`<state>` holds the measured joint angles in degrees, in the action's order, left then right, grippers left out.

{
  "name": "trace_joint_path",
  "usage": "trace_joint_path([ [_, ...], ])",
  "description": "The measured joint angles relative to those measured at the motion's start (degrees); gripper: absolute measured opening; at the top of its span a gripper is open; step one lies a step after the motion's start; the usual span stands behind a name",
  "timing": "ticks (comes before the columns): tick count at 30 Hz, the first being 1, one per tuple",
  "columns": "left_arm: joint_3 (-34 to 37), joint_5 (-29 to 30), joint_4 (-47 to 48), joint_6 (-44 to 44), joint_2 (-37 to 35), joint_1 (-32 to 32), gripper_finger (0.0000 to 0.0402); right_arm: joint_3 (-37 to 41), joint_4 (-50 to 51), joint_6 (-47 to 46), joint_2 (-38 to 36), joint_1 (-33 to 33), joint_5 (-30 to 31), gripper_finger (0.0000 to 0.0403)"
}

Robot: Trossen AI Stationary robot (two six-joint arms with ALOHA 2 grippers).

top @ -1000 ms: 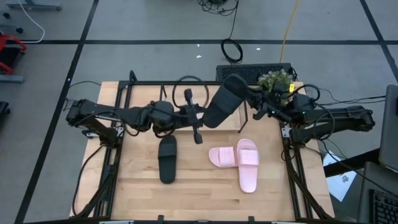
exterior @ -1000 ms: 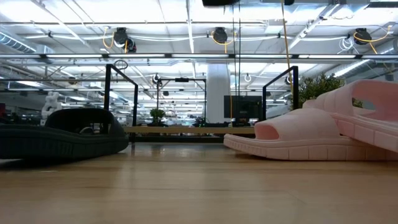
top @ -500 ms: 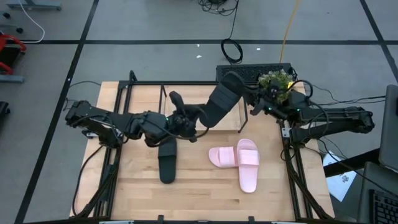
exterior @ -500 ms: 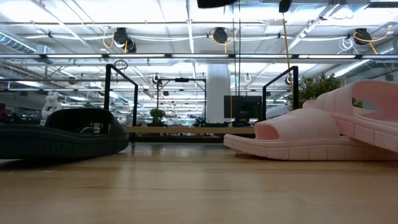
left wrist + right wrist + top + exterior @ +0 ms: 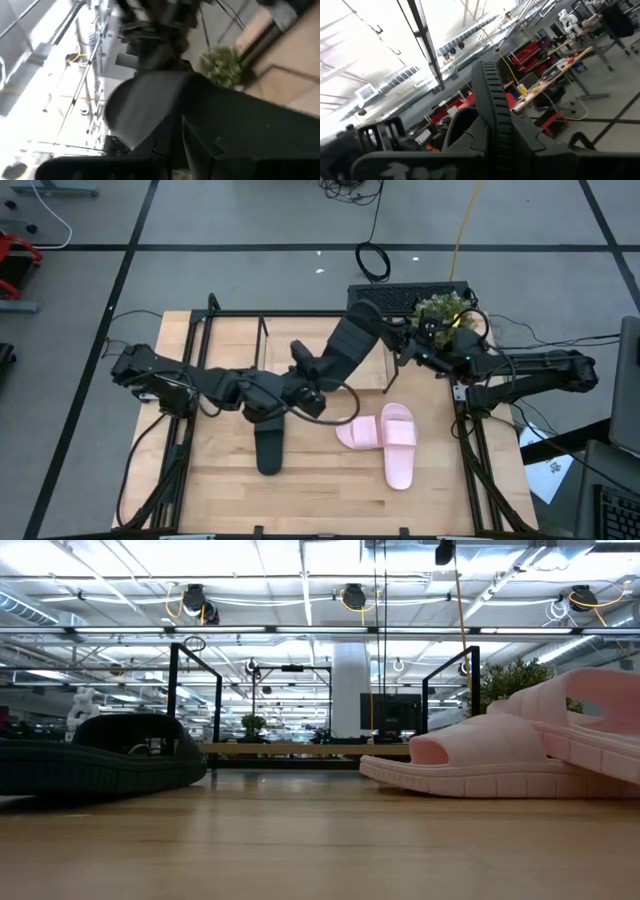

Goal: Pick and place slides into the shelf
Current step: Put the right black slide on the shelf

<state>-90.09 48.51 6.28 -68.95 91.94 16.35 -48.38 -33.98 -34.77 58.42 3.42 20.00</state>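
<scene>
A black slide [image 5: 348,345] is held in the air over the shelf [image 5: 262,330], a rack of thin black rods at the table's far side. It slants from my right gripper [image 5: 398,338] down to my left gripper [image 5: 308,372], and both grippers are shut on it. The second black slide [image 5: 268,442] lies sole-down on the table [image 5: 220,490], showing in the low view as a dark hump [image 5: 100,755]. Two pink slides [image 5: 362,432] [image 5: 400,448] lie side by side; one leans on the other [image 5: 590,720]. My left gripper pinches the black slide's lower end [image 5: 172,125] between its two fingers, coming level from the table's left. My own fingers hide the exact spot. The slide is lifted clear and slants upward away from this gripper. My right gripper pinches the slide's upper end by the ribbed sole edge [image 5: 490,100], one finger [image 5: 465,137] on each face. It comes level from the table's right. That end sits highest, clear of the table and the rack.
Black frame rails [image 5: 185,440] [image 5: 472,450] run along the table's left and right sides. A potted plant [image 5: 445,308] and a dark keyboard-like box [image 5: 400,292] sit at the far right corner. Bare wood lies near the front edge.
My left gripper turned about its wrist, keeping its hold on the held slide's lower end. The slide shifted slightly toward the table's left and its lower end dropped. The slides on the table stayed put.
</scene>
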Motion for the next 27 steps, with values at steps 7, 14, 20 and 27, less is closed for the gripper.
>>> trace_joint_path([
  [7,-0.1,7.1,-3.8,-7.6,2.2,-0.2,0.0047,0.0,-1.5,-4.7,2.0,2.3,-3.8,0.0031],
  [14,-0.1,11.2,-9.1,-13.8,2.4,0.8,0.0047,0.0,-1.8,-5.1,2.5,2.8,-4.0,0.0031],
  [20,-0.1,12.2,-14.5,-18.2,2.3,2.4,0.0047,0.0,-1.6,-5.2,2.6,4.4,-5.2,0.0031],
  [27,-0.1,13.2,-14.3,-17.8,2.3,3.0,0.0047,0.0,-1.8,-6.6,2.5,5.6,-6.7,0.0031],
])
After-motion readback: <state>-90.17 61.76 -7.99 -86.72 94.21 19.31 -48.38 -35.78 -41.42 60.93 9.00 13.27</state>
